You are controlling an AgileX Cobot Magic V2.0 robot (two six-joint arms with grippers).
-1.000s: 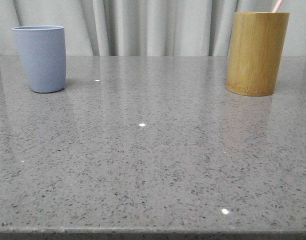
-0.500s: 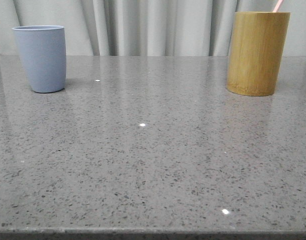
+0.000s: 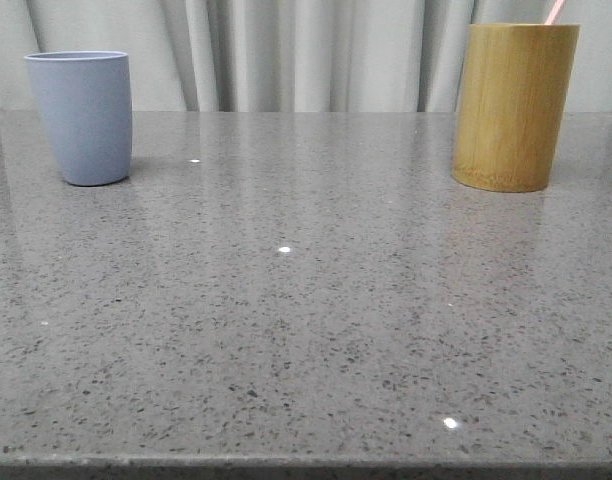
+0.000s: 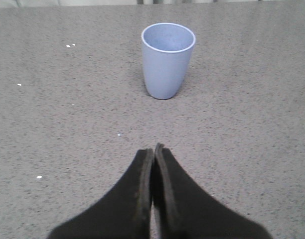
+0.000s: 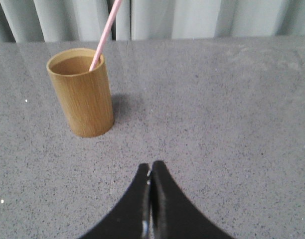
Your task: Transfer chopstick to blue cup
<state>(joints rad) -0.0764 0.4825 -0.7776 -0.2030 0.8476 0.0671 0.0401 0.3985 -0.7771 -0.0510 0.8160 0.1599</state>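
The blue cup (image 3: 82,117) stands upright and empty at the far left of the grey stone table; the left wrist view looks into the same blue cup (image 4: 167,59). A pale pink chopstick (image 5: 104,35) leans inside the tan bamboo holder (image 5: 82,94), and only its tip (image 3: 554,11) pokes above the holder (image 3: 514,105) at the far right in the front view. My left gripper (image 4: 153,148) is shut with nothing in it, some way short of the cup. My right gripper (image 5: 151,165) is shut too, empty, apart from the holder.
Pale pleated curtains (image 3: 306,50) hang behind the table's far edge. The speckled grey tabletop (image 3: 306,300) stretches between the cup and the holder, with its front edge at the bottom of the front view.
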